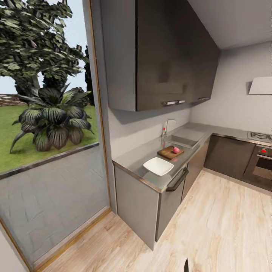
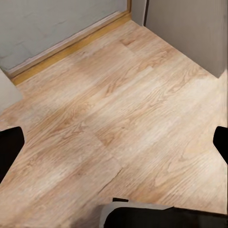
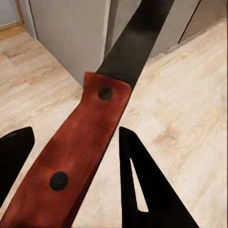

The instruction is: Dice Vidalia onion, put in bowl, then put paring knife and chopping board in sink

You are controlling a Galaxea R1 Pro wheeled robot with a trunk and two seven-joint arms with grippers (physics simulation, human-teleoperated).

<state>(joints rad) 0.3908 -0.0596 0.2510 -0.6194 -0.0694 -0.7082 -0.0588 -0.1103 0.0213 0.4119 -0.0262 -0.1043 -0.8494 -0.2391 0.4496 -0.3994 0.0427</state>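
Observation:
In the head view the grey countertop (image 1: 138, 158) runs along the wall. On it sits the white bowl (image 1: 158, 166), and just beyond the bowl lies the brown chopping board (image 1: 167, 153) with the pinkish onion (image 1: 176, 150) resting on it. Further back are the sink (image 1: 186, 140) and its chrome tap (image 1: 166, 127). My right gripper (image 3: 76, 130) is shut on the paring knife (image 3: 78, 152), its reddish handle between the fingers and the dark blade (image 3: 135, 38) pointing toward the cabinets. My left gripper (image 2: 118, 133) hangs open over bare floor.
A large glass pane (image 1: 45, 113) fills the left wall. Dark wall cabinets (image 1: 170, 53) hang over the counter. An oven (image 1: 262, 162) and hob stand at the far right. Light wooden floor (image 1: 211, 226) stretches between me and the base cabinets (image 1: 166, 204).

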